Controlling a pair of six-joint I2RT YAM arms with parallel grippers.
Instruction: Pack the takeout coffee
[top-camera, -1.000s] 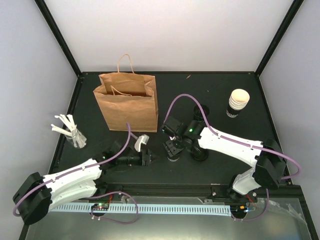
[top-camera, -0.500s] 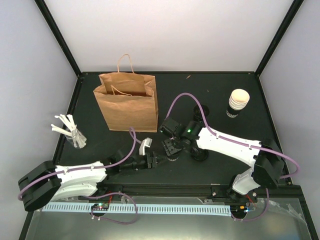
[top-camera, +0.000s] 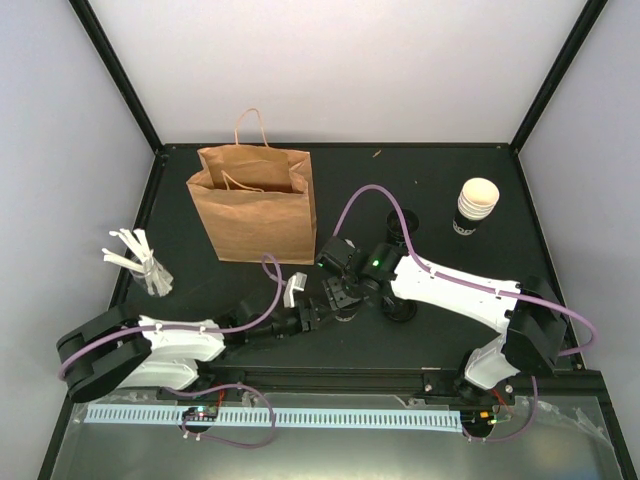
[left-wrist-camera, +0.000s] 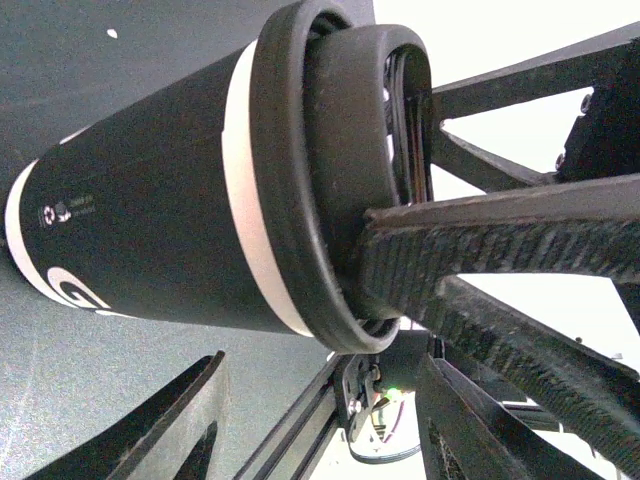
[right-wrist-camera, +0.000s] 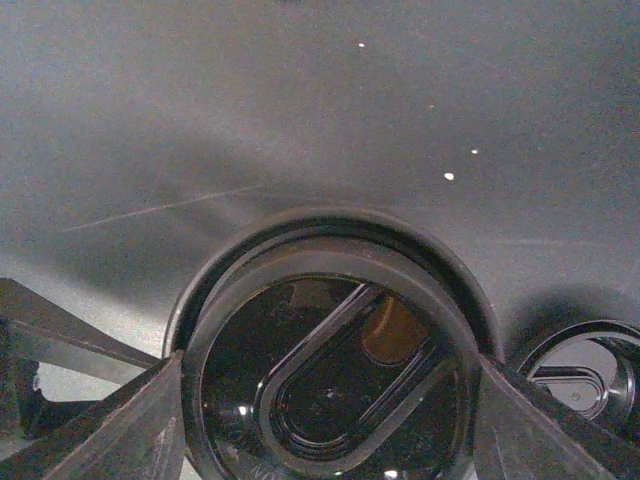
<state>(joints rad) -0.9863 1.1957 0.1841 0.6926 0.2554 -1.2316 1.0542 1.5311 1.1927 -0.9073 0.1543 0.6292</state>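
Right pincer (top-camera: 340, 294) pinches the black lid (right-wrist-camera: 330, 380) on the takeout coffee (left-wrist-camera: 150, 230), near the desk (top-camera: 450, 170) front edge. Left pincer (top-camera: 316, 319) is spread just beside it.

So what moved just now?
The left arm swung right along the near edge, bringing the left end effector, jaws apart, up beside the coffee cup. The right end effector barely shifted and kept its grip on the lid. The paper bag and the stack of cups stayed put.
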